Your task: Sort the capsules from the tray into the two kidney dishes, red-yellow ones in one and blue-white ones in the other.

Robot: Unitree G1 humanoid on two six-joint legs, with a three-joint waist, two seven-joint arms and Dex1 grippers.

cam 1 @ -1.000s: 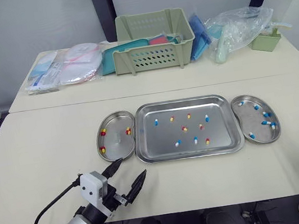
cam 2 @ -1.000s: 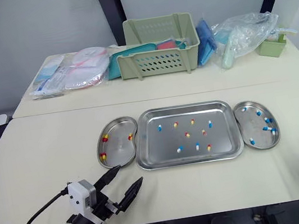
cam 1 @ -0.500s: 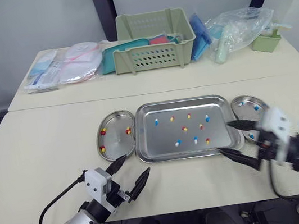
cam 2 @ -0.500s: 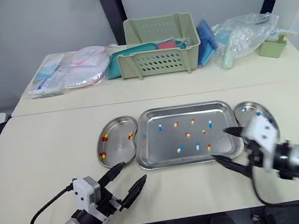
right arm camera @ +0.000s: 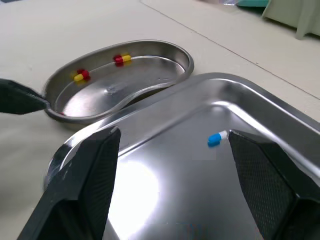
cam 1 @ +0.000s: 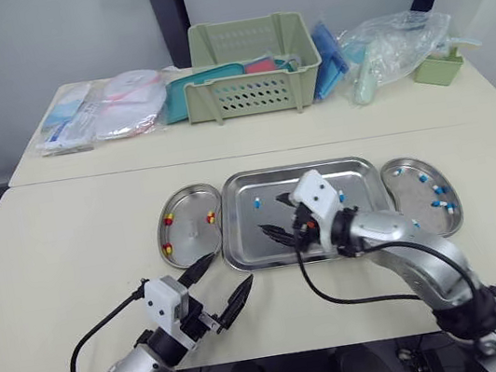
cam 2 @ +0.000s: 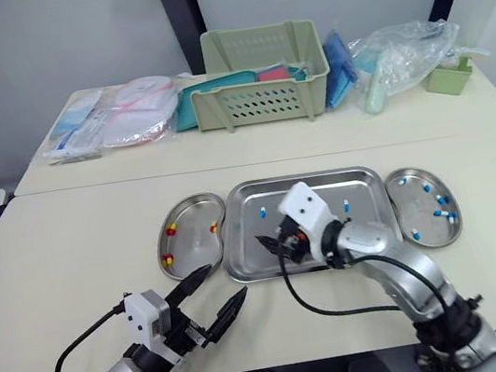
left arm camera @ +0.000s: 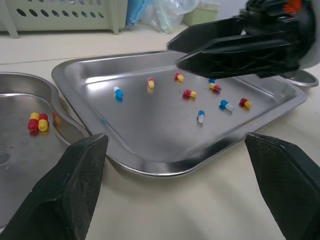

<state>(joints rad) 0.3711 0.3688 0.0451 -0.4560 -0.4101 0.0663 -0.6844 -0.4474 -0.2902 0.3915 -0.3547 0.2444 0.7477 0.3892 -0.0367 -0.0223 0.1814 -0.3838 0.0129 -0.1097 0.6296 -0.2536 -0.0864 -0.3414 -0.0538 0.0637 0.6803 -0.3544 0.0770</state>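
Right gripper [cam 1: 276, 216] hangs part open over the left end of the steel tray [cam 1: 302, 167].

A blue-white capsule [right arm camera: 216, 138] lies on the tray floor just ahead of the spread fingers, untouched, with more loose capsules [left arm camera: 189, 93] scattered toward the middle of the tray. The right arm reaches in from the robot's right, bent across the tray's front rim, the gripper pointing at the left kidney dish [cam 1: 190, 235], which holds red-yellow capsules [cam 1: 170, 219]. The right kidney dish [cam 1: 420, 213] holds blue-white capsules [cam 1: 438, 203]. The left gripper [cam 1: 228, 272], open wide and holding nothing, hovers low over the cream table [cam 1: 68, 243] near its front edge, aimed at the tray. On the rear table [cam 1: 489, 96], against a grey wall, are a green basket [cam 1: 254, 76], sealed packets [cam 1: 105, 114] and a plastic bag [cam 1: 391, 45].
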